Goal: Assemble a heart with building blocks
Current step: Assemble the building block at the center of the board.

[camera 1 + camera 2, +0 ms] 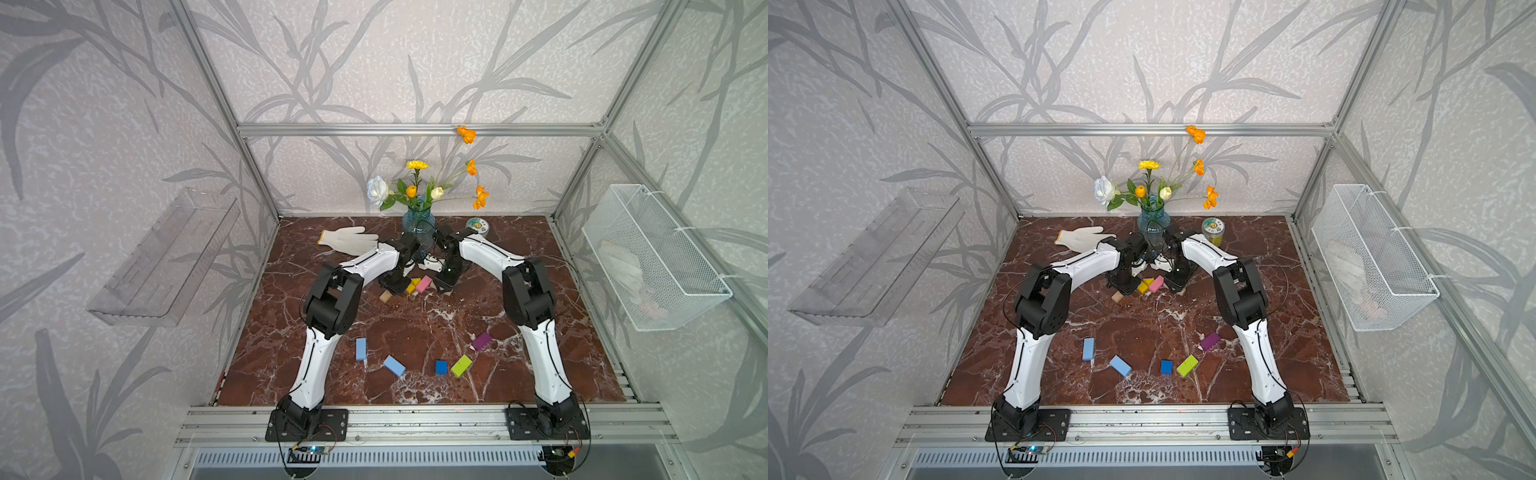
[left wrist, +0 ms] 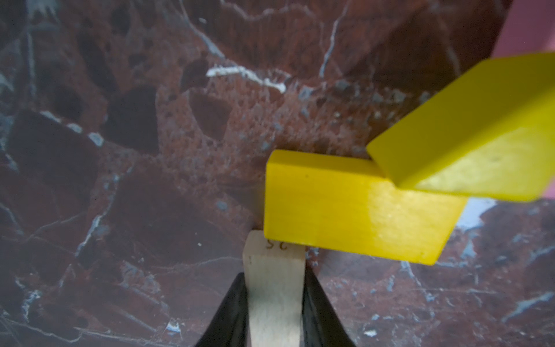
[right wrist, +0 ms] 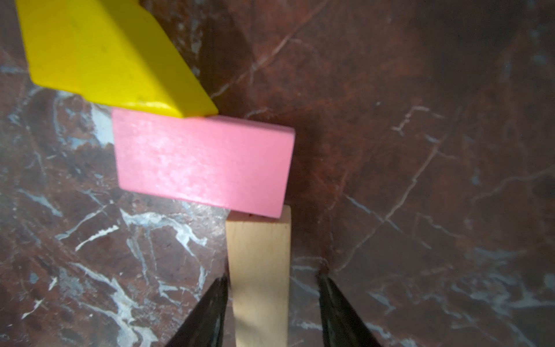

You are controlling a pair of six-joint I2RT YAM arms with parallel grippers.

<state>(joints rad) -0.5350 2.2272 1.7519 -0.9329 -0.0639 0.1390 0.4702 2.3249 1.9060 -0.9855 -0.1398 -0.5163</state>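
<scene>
Wood, painted and hard, is the material of all these building blocks. I judge them light and stiff, not fragile, but their smooth faces can slip and a small push will turn them on the polished red-brown marble table (image 1: pixel 415 324).

The start of the heart lies just in front of the blue glass vase with flowers (image 1: pixel 417 220). A yellow rectangular wooden brick (image 2: pixel 354 210) touches a second yellow wooden piece (image 2: pixel 465 135), which meets a pink rectangular wooden brick (image 3: pixel 204 162).

The left gripper (image 2: pixel 274 273) is clamped on a pale tan wooden block (image 2: pixel 274 300), whose end touches the yellow brick. The right gripper (image 3: pixel 271 278) has its jaws apart around a second tan wooden block (image 3: pixel 258 255), with a gap at one side; this block touches the pink brick's corner.

The best hold, I think, is across the two long narrow sides, close to the middle.

Far from the vase wait a light blue wooden brick (image 1: pixel 360 348), another light blue brick (image 1: pixel 394 365), a dark blue cube-like block (image 1: pixel 441 367), a lime brick (image 1: pixel 461 365) and a purple brick (image 1: pixel 481 340).
</scene>
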